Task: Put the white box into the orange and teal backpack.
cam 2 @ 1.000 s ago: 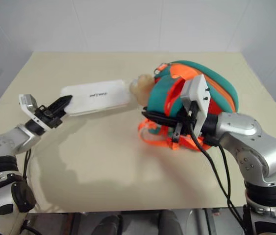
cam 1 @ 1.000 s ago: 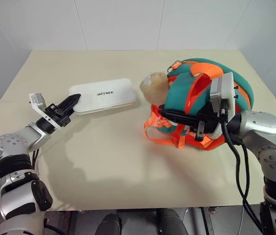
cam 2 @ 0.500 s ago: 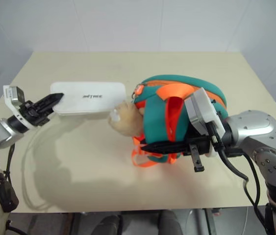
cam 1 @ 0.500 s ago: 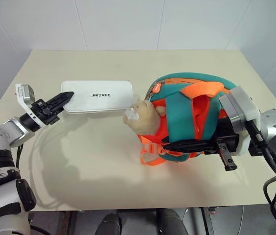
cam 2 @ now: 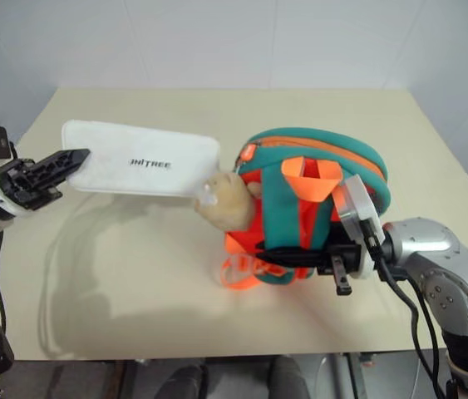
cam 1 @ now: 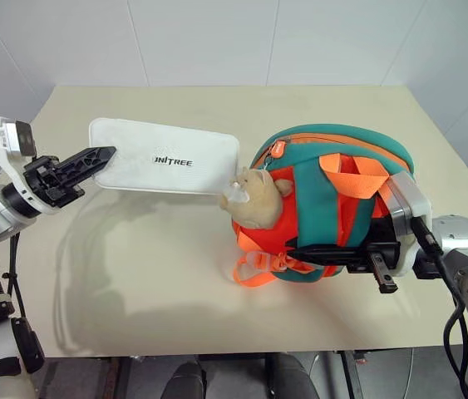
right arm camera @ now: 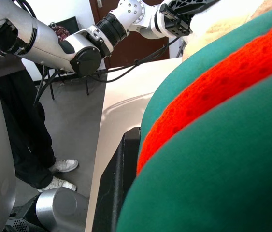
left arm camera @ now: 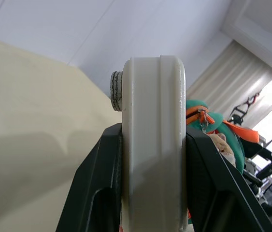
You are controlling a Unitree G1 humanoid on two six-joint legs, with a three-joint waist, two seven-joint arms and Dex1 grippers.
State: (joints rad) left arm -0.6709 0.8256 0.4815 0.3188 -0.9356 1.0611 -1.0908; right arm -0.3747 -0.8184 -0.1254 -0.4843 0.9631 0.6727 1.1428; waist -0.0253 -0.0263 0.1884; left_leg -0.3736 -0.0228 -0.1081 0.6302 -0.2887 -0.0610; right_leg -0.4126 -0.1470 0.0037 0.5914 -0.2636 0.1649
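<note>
The white box (cam 1: 167, 156), lettered UNITREE, hangs tilted above the table. My left gripper (cam 1: 100, 155) is shut on its left end. In the left wrist view the box (left arm camera: 152, 145) sits edge-on between the two black fingers (left arm camera: 97, 183). Its right end reaches just above the tan plush toy (cam 1: 254, 198). The orange and teal backpack (cam 1: 325, 199) stands on the table at the right, straps facing me. My right gripper (cam 1: 296, 250) lies level along its lower front, shut on the backpack's fabric (right arm camera: 222, 145).
The beige table (cam 1: 134, 266) has free room in front of and below the raised box. White walls close in the back and sides. In the right wrist view a person's dark trouser legs and white shoes (right arm camera: 34, 145) stand beside the table.
My left gripper has lifted the box off the table, up and to the left. The right gripper has drawn the backpack nearer and stood it more upright, with the plush toy swinging round to the front.
</note>
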